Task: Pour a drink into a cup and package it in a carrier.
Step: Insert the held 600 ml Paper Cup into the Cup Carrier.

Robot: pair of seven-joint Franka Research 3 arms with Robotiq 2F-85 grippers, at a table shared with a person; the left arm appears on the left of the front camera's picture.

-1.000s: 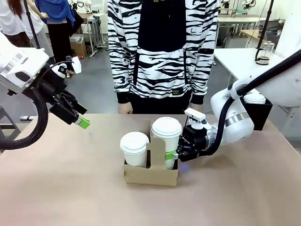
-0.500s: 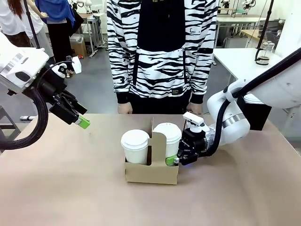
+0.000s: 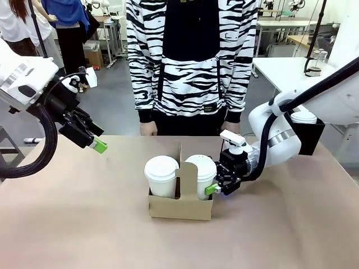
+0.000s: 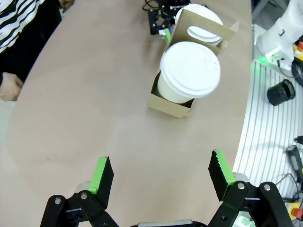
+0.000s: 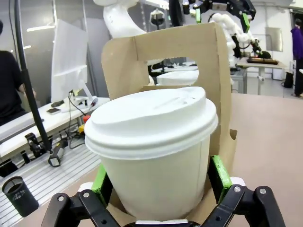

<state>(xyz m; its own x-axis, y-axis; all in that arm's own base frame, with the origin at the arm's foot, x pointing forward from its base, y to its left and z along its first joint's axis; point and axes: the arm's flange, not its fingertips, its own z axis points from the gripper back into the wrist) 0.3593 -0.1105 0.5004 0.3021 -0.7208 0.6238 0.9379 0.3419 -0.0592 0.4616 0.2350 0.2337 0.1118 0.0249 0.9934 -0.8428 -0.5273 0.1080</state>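
Cup (image 3: 200,175): white, lidded, seated in the right slot of the brown carrier (image 3: 180,205), beside a second lidded cup (image 3: 160,175). Right gripper (image 3: 215,189) is spread, pads flanking the cup wall. Straight withdrawal is advised, so the carrier is not dragged. Left gripper (image 4: 161,179) is spread, empty, well apart.

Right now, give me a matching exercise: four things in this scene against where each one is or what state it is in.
Things:
1. left gripper
2. right gripper
3. carrier
4. black box

Places or states:
A. on the table, holding two lidded cups
B. open, raised over the table's left side
C. far right edge of the table
D. fingers either side of a cup in the carrier

Pairs: 1-B, 2-D, 3-A, 4-C
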